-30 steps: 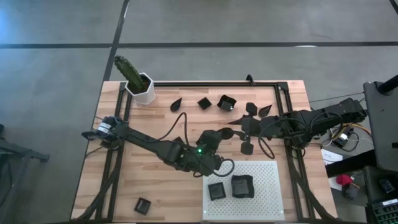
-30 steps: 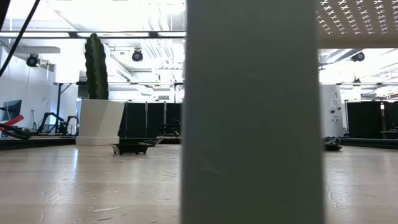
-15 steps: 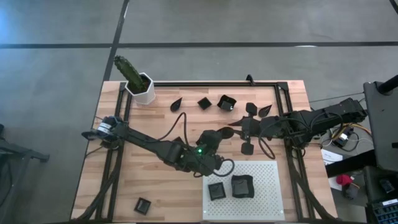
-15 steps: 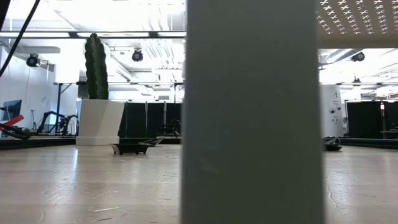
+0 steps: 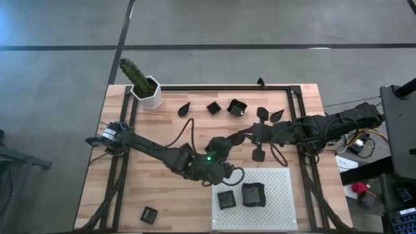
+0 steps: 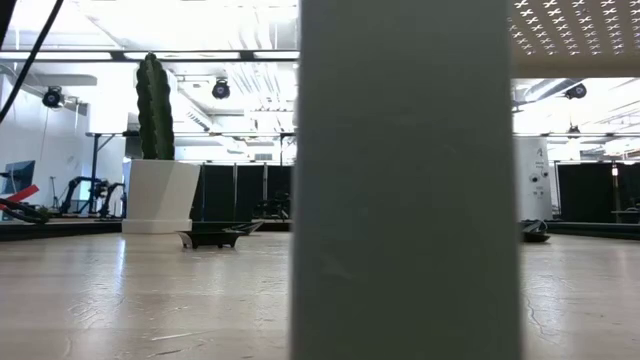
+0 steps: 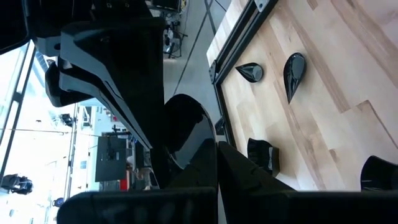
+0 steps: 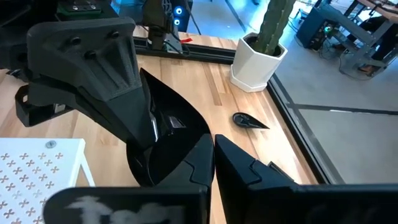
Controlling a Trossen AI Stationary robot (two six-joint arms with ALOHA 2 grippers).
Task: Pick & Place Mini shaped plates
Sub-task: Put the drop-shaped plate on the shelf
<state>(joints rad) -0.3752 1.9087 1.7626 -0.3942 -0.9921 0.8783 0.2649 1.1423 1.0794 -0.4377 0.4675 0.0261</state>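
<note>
L gripper [image 5: 229, 140] and R gripper [image 5: 249, 133] meet nose to nose over mid table [image 5: 162, 188], with one teardrop plate [image 5: 238, 137] in the air between them, so this looks like a handover. L wrist view shows the L fingers narrow and pinched on the plate's edge, so L is holding it. R is right at the same plate, and has just closed on it. The white perforated board [image 5: 279, 201] sits near the front edge and already has two plates on it [image 5: 226, 199] [image 5: 253, 194]. Other mini plates lie loose: a row toward the rear [image 5: 213, 107], one just under the R arm [image 5: 258, 155], one at front L [image 5: 149, 214]. Cactus pot [image 5: 151, 91] is at the rear L corner, well apart. To do the step well: R should take the rim on the side opposite L's grip and be fully closed before L lets go. Keep the plate level, w/o twisting it. Then carry it to a bare part of the board, apart from the two already there.
</note>
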